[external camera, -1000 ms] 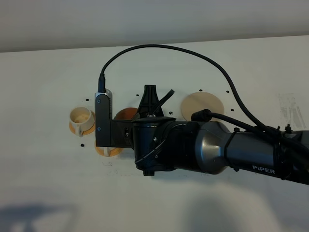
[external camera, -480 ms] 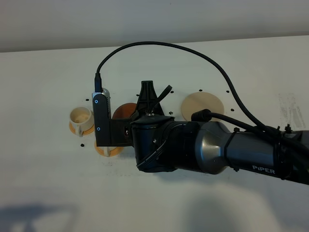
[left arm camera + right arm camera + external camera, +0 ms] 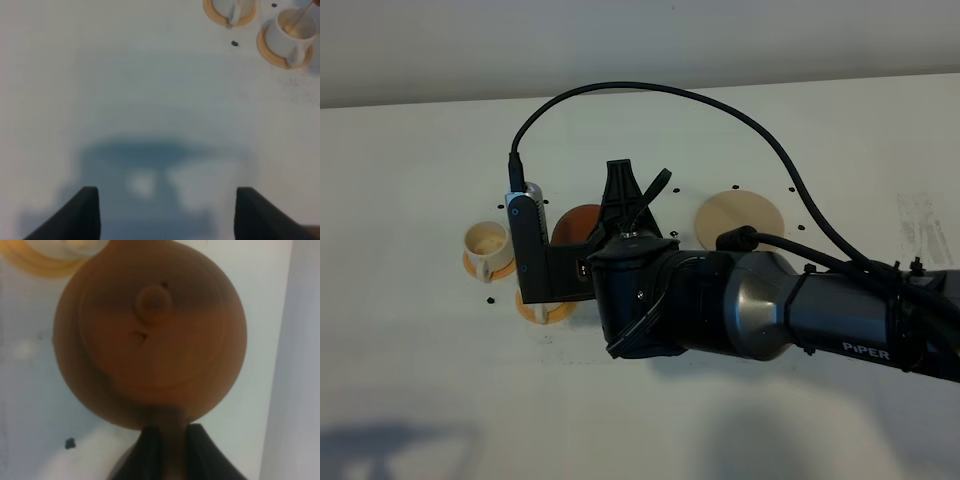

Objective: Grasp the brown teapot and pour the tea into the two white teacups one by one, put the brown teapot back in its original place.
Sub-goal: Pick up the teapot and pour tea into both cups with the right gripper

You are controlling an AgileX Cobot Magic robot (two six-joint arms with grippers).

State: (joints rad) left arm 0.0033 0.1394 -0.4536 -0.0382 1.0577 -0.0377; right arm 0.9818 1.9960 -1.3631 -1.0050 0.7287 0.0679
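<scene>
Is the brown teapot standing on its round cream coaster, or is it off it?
Off. The coaster lies bare; the brown teapot is apart from it, its handle clamped in the right gripper.

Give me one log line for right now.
right gripper: shut on brown teapot handle | left gripper: open, empty | coaster: bare

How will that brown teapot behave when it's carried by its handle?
The brown teapot looks like rigid clay, probably brittle if knocked. Gripped at its straight handle by the right gripper, it may twist. Its knobbed lid could slip when tipped.
</scene>
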